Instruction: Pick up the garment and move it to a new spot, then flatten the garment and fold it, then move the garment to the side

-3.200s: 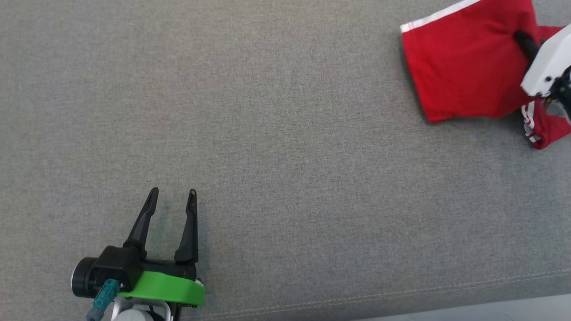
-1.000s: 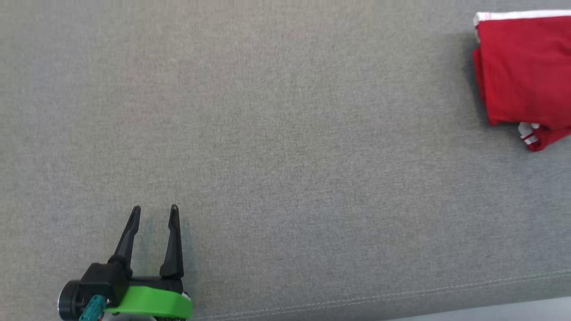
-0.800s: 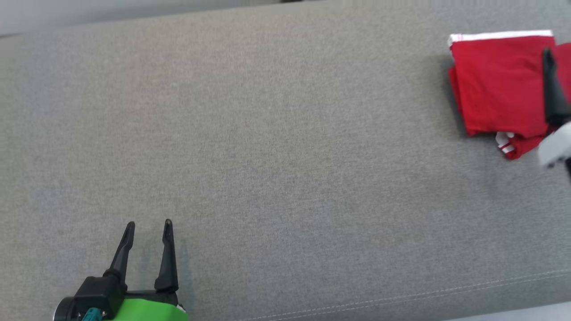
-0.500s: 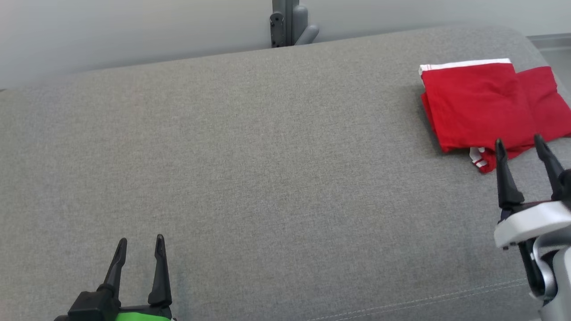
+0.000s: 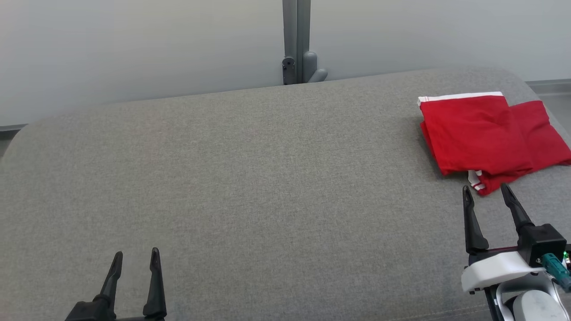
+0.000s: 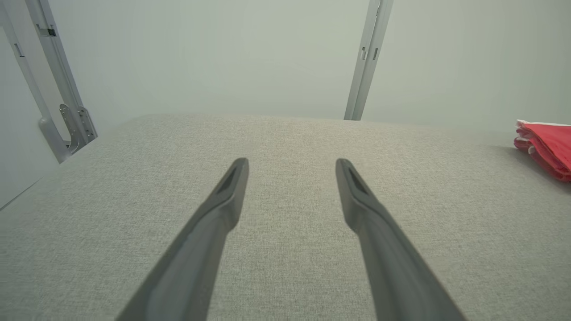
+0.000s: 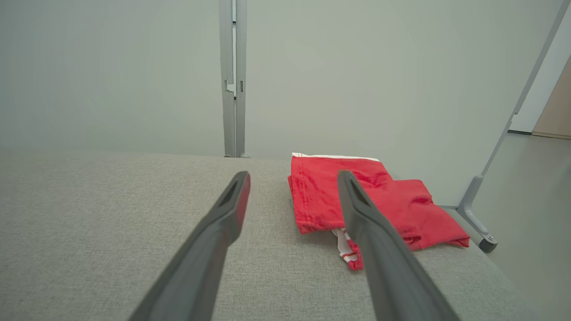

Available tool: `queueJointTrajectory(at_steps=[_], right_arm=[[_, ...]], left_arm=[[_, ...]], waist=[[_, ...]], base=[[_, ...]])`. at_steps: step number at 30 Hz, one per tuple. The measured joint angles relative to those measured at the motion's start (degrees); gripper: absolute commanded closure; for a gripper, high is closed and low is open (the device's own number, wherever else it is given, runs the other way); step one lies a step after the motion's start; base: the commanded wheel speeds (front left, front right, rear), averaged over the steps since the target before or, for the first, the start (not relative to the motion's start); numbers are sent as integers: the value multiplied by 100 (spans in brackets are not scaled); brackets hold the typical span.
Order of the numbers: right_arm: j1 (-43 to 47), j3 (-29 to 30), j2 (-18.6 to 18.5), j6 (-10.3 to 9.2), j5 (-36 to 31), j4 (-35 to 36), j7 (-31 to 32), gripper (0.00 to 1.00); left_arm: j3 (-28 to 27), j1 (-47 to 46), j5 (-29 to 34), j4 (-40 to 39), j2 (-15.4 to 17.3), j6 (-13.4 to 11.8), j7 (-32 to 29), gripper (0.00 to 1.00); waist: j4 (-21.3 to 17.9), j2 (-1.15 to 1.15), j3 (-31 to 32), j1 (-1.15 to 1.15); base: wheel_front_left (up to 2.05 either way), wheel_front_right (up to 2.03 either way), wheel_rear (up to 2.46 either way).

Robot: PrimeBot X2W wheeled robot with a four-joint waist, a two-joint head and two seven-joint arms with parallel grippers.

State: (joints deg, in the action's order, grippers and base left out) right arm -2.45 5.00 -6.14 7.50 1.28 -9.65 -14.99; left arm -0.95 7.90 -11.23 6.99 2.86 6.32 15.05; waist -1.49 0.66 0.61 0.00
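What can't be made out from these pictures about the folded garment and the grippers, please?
- Head view: the red garment is folded, so its lower layers and its kind stay hidden.
- Left wrist view: the right edge cuts the garment off.
- Right wrist view: the right gripper's finger covers part of its striped corner.
- Head view: the bottom edge cuts off the left gripper's body.

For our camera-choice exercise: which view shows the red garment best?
The head view: nearly the whole red garment lies unobstructed on the grey cushion. The right wrist view has it partly behind a finger of the right pincer; the left wrist view catches its edge.
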Motion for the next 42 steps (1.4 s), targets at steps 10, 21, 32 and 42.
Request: queueJointTrajectory(at_steps=[10,21,32,42], right_arm=[[210,268,281,0,-423,21,-5,0],[163,248,313,0,-555,-42,-5,0],[157,230,320,0,-606,-66,-5,0],[176,190,333,2,-746,-129,-2,100]], left_arm=[[-53,-3,-34,172,0,71,0,0],[-80,-3,-64,211,0,80,0,0],[-103,-3,-75,201,0,81,0,0],[-77,4,-60,265,-7,80,-5,100]], waist=[[241,0,59,0],[299,0,51,0],[280,0,39,0],[298,0,53,0]], base=[[0,0,0],[0,0,0],[0,0,0],[0,0,0]])
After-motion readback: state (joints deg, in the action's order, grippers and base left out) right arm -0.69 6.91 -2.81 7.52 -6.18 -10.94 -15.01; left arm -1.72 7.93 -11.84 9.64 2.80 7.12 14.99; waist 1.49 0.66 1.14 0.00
